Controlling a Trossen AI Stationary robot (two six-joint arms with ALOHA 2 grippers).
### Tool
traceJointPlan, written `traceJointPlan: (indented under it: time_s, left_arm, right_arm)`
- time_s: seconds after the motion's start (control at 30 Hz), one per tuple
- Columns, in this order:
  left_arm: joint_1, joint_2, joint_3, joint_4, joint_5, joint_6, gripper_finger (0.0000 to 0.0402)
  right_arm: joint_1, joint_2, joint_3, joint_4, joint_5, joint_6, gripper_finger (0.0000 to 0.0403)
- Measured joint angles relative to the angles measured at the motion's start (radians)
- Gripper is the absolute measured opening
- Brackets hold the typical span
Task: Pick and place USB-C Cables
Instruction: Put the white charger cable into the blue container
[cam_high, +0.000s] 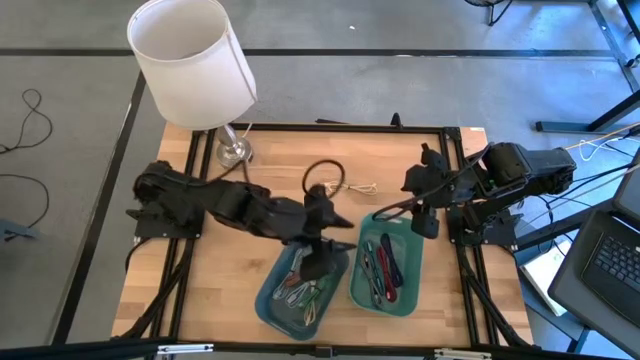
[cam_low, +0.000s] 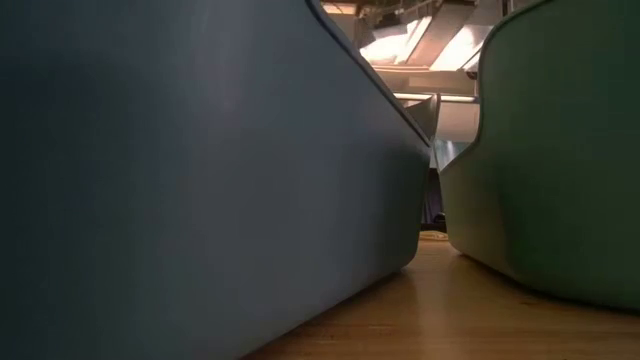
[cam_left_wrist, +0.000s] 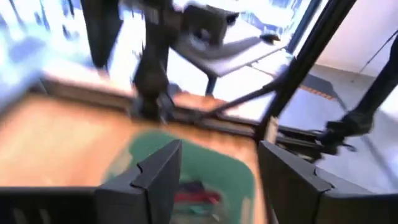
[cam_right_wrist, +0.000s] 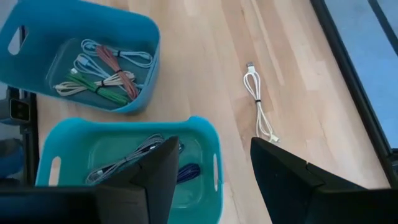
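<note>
Several USB-C cables lie in the blue tray (cam_high: 298, 292) (cam_right_wrist: 93, 68): white, red, green and beige bundles (cam_right_wrist: 102, 74). The green tray (cam_high: 388, 265) (cam_right_wrist: 127, 158) holds grey and purple bundles (cam_right_wrist: 155, 165) and red ones (cam_left_wrist: 196, 196). One white cable (cam_right_wrist: 258, 102) (cam_high: 357, 188) lies loose on the wooden table, far of the trays. My left gripper (cam_high: 322, 255) (cam_left_wrist: 217, 180) hangs open over the blue tray's far right corner, empty. My right gripper (cam_high: 424, 222) (cam_right_wrist: 214, 180) stands open above the green tray's far right edge, also empty.
A lamp with a white shade (cam_high: 190, 58) and a metal base (cam_high: 232, 150) stands at the table's far left corner. A black frame (cam_high: 330, 127) rims the table. In the low view, the blue tray wall (cam_low: 200, 170) and the green tray wall (cam_low: 550, 150) show.
</note>
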Motion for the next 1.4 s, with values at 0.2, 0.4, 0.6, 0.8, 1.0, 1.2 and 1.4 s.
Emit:
traceJointPlan:
  time_s: [0.2, 0.4, 0.6, 0.8, 1.0, 1.2, 1.4]
  left_arm:
    - [0.015, -0.058, 0.0, 0.061, -0.033, 0.241, 0.019]
    - [0.029, -0.159, 0.0, -0.034, -0.01, 0.325, 0.0164]
    - [0.021, -0.329, -0.071, -0.15, -0.044, 0.329, 0.0138]
    - [-0.038, -0.63, -0.337, -0.132, -0.171, 0.251, 0.0121]
    - [-0.104, -0.939, -0.659, 0.025, -0.196, 0.157, 0.0116]
    - [-0.116, -1.147, -0.992, 0.257, -0.21, 0.16, 0.0116]
    - [-0.092, -1.223, -1.274, 0.515, -0.248, 0.17, 0.0113]
  right_arm:
    - [0.0, 0.0, 0.0, 0.032, 0.002, 0.026, 0.0202]
    - [0.0, 0.0, 0.0, 0.086, 0.003, 0.034, 0.0202]
    - [0.0, 0.0, 0.0, 0.088, 0.003, 0.082, 0.0202]
    - [0.0, 0.0, 0.0, 0.088, 0.007, 0.109, 0.0202]
    - [0.0, 0.0, 0.0, 0.091, 0.092, 0.11, 0.0202]
    - [-0.002, 0.0, 0.0, 0.16, 0.16, 0.096, 0.0202]
    - [-0.039, 0.014, 0.0, 0.232, 0.159, 0.036, 0.0202]
